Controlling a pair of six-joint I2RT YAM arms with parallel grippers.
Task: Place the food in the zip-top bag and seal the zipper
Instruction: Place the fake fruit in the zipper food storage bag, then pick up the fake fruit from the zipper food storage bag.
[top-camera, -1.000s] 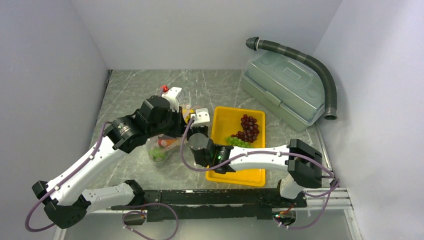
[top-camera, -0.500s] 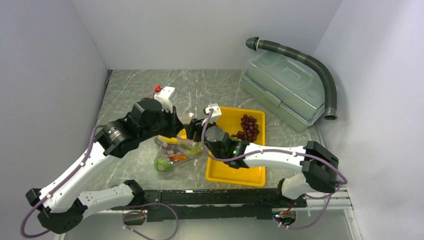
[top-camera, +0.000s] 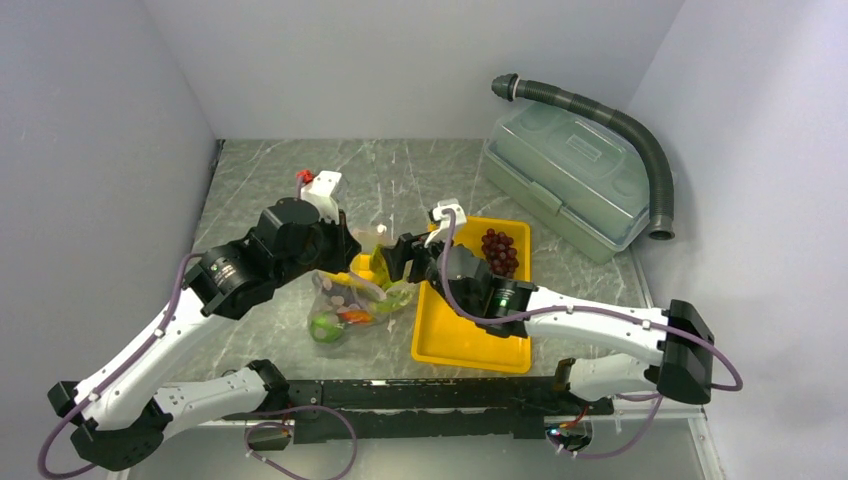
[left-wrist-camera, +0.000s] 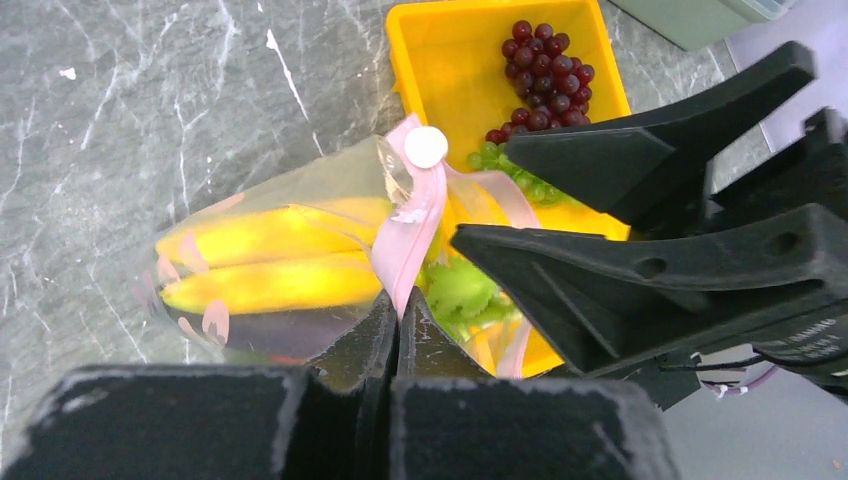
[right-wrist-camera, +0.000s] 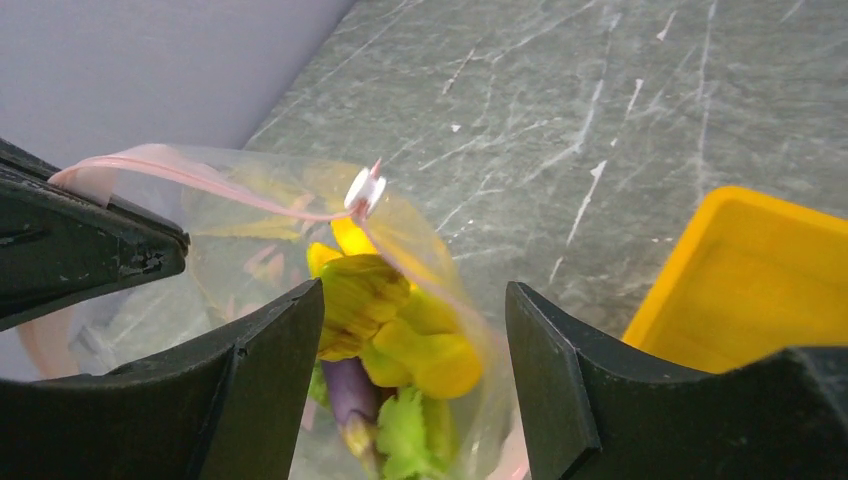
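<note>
The clear zip-top bag (top-camera: 345, 310) lies left of the yellow tray, its mouth lifted. My left gripper (left-wrist-camera: 398, 310) is shut on the pink zipper (left-wrist-camera: 415, 215), just below the white slider (left-wrist-camera: 426, 146). Inside the bag are yellow bananas (left-wrist-camera: 270, 260), a purple eggplant (right-wrist-camera: 345, 385) and green leafy stalks (right-wrist-camera: 405, 430). My right gripper (right-wrist-camera: 412, 300) stands open over the bag's mouth with nothing gripped, the bagged food showing between its fingers. Dark red grapes (top-camera: 500, 250) and green grapes (left-wrist-camera: 505, 165) lie in the tray.
The yellow tray (top-camera: 470, 345) sits under the right arm. A translucent lidded box (top-camera: 570, 180) with a grey ribbed hose (top-camera: 610, 115) stands at the back right. Walls close in the left, back and right sides.
My right gripper has opened over the bag and its arm has swung to the right. The left arm has shifted back and left, still holding the zipper; the bag's mouth is still held up.
</note>
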